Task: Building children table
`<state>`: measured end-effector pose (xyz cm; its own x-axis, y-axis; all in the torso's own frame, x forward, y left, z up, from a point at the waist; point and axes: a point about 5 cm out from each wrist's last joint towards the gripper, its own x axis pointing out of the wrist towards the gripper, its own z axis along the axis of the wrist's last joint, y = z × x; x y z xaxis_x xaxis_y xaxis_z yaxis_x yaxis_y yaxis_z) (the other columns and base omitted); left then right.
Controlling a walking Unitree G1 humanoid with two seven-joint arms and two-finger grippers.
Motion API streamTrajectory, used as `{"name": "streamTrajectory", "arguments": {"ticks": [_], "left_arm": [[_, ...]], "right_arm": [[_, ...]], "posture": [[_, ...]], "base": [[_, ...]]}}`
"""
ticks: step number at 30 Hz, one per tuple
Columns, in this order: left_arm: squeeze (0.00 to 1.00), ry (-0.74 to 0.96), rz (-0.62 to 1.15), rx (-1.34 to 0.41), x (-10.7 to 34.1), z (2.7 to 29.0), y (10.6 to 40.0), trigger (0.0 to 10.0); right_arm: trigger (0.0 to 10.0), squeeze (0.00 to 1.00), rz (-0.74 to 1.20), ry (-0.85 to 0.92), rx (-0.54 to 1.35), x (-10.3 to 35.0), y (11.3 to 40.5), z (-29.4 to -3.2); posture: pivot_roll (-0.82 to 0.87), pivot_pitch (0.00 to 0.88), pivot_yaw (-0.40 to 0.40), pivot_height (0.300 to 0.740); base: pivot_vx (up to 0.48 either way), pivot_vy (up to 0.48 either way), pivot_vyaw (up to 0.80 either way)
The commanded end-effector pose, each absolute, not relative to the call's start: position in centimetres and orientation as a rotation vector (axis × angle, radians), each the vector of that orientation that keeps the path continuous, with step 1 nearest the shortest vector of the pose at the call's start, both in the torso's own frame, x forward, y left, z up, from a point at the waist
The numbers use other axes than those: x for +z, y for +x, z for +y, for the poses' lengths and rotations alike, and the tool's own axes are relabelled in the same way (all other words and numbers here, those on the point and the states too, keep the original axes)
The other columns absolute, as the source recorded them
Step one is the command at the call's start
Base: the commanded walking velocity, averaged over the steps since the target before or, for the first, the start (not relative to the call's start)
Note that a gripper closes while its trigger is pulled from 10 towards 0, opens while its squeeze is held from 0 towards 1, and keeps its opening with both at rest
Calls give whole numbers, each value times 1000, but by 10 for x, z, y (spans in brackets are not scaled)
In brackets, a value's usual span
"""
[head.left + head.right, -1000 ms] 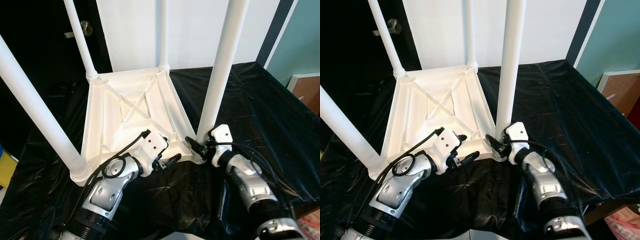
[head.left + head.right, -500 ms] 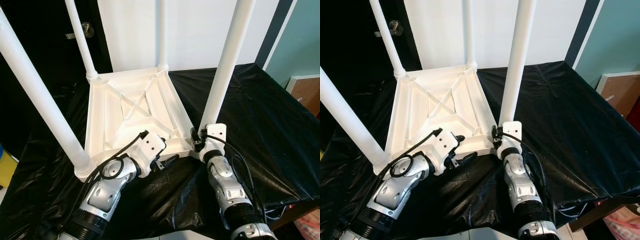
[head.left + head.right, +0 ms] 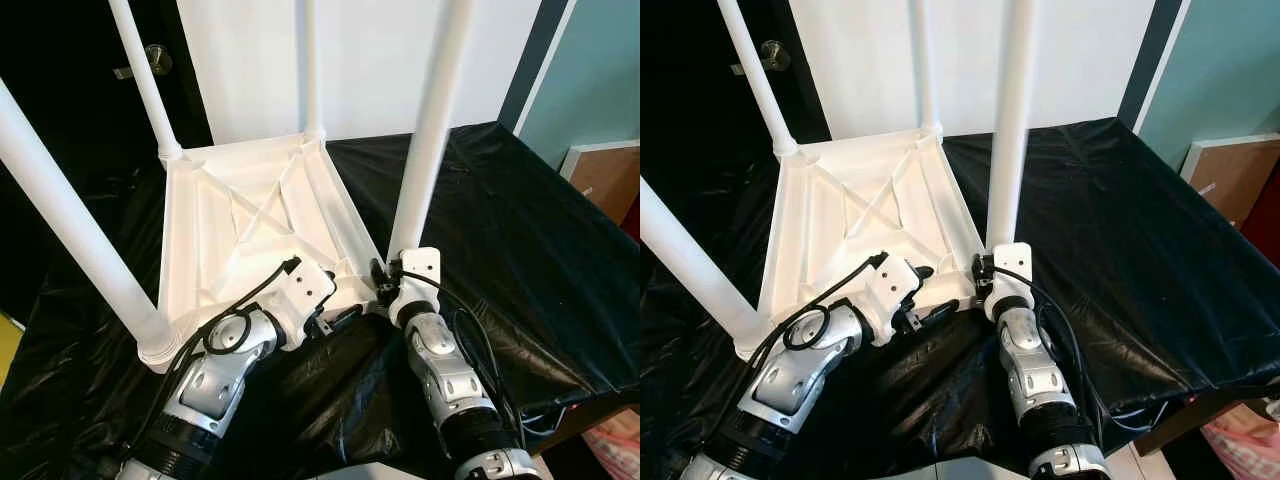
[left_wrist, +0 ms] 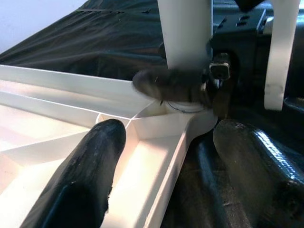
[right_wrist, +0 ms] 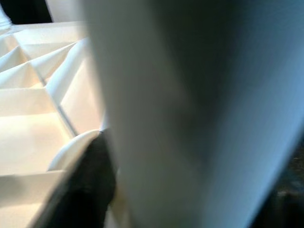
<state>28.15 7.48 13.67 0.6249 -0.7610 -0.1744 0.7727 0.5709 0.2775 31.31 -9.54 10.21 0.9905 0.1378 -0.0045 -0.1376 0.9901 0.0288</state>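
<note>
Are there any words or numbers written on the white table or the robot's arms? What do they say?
None: no words, numbers or signs can be read anywhere.
The upside-down white table and its legs are plain white.
The black cloth is plain too.
The left gripper and right gripper carry no readable label.

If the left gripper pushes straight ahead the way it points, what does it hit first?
Probably the near right table leg at its base, where the right gripper is. The left gripper straddles the tabletop rim.
</note>
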Motion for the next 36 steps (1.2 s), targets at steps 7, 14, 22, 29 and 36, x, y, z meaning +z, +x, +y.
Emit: {"name": "streamTrajectory", "arguments": {"ticks": [7,14,22,29,36], "left_arm": [[0,355,36,-900,135,74,284,10000],[0,348,37,-899,134,73,285,10000],[0,355,46,-910,130,73,286,10000],[0,364,47,-924,130,72,285,10000],[0,369,44,-920,131,73,284,10000]], "right_arm": [[10000,1000,-31,32,211,108,307,-102],[10000,1000,-74,28,268,111,300,-118],[10000,0,-66,-58,567,111,301,-147],[10000,0,-35,-116,667,116,315,-151],[0,0,-8,-187,740,119,327,-148]], "posture": [[-10,0,-1,740],[-17,0,-14,740],[-32,0,-2,740],[-25,0,3,740],[-3,0,-5,740]], "base": [[0,0,0],[0,0,0],[0,0,0],[0,0,0],[0,0,0]]}}
